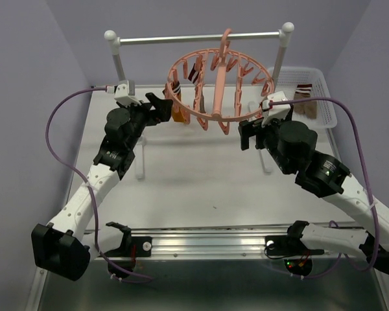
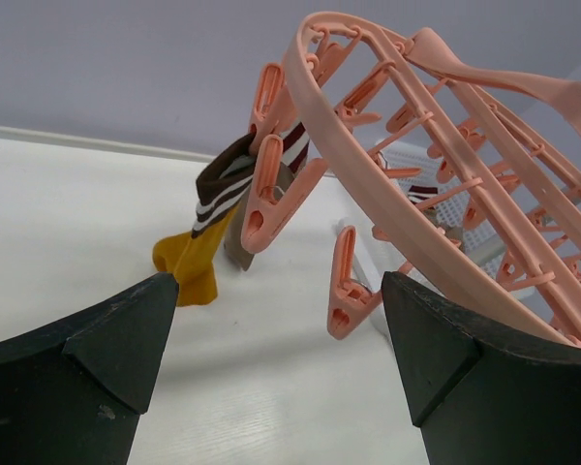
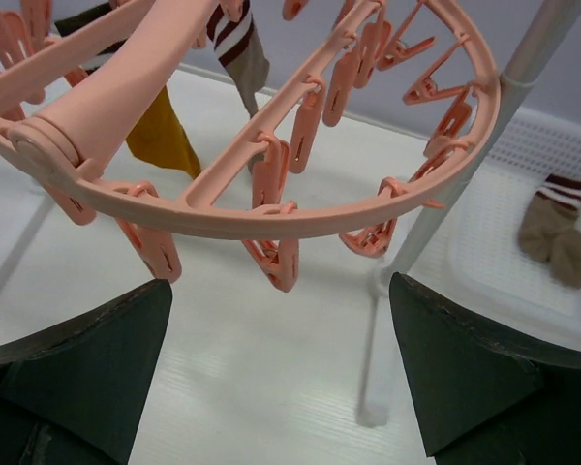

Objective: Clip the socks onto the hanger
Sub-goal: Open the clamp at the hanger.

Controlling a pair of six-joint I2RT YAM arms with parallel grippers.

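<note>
The salmon-pink hanger (image 1: 217, 84) hangs by its hook from the rail. Two socks are clipped on its left side: one with a striped cuff and a mustard part (image 2: 189, 262), and a brown one (image 2: 240, 242) right behind it. Both also show in the right wrist view, the mustard part (image 3: 160, 136) and the striped cuff (image 3: 240, 44). Another brown sock (image 3: 557, 228) lies in the basket. My left gripper (image 1: 161, 107) is open beside the ring's left edge, holding nothing (image 2: 281, 329). Just below the ring's near right edge, my right gripper (image 1: 251, 133) is open and empty (image 3: 281, 339).
The metal rail stand (image 1: 201, 39) with white posts carries the hanger; its right post (image 3: 445, 194) stands close to my right gripper. A white mesh basket (image 1: 324, 87) sits at the back right of the table. Empty clips (image 3: 276, 257) dangle just above my right fingers.
</note>
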